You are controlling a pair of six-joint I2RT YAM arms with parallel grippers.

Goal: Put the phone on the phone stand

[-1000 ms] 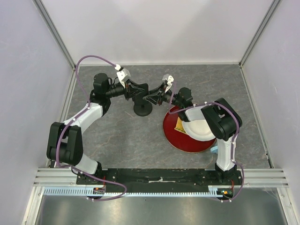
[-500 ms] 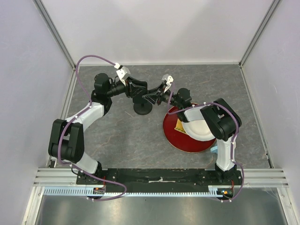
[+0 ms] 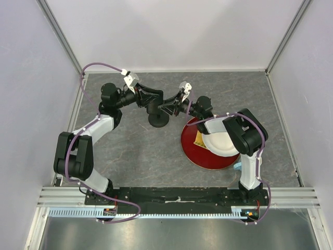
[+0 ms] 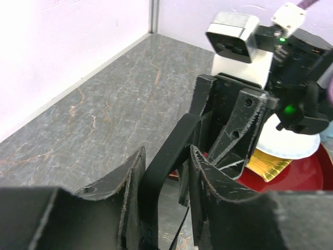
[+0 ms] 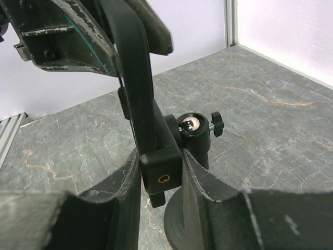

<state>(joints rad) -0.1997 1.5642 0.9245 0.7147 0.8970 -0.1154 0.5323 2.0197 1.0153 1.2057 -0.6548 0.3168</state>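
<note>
You had both arms meeting over the phone stand (image 3: 158, 122), whose round base stood on the tabletop (image 3: 130, 151) near its middle, just beside the left rim of the red plate (image 3: 195, 155). Your left pincer (image 4: 165, 156) was just closing on the phone (image 4: 156, 182), which showed edge-on as a thin black slab between the two fingers. Your right pincer (image 5: 160, 156) gripped the stand's small clamp head (image 5: 161, 179), the block with a brass threaded hole, from both sides in front of the ball joint (image 5: 190, 125). The phone ran up from that block, touching it, toward the left pincer. A white plate (image 3: 223, 143) lay on the red one.
</note>
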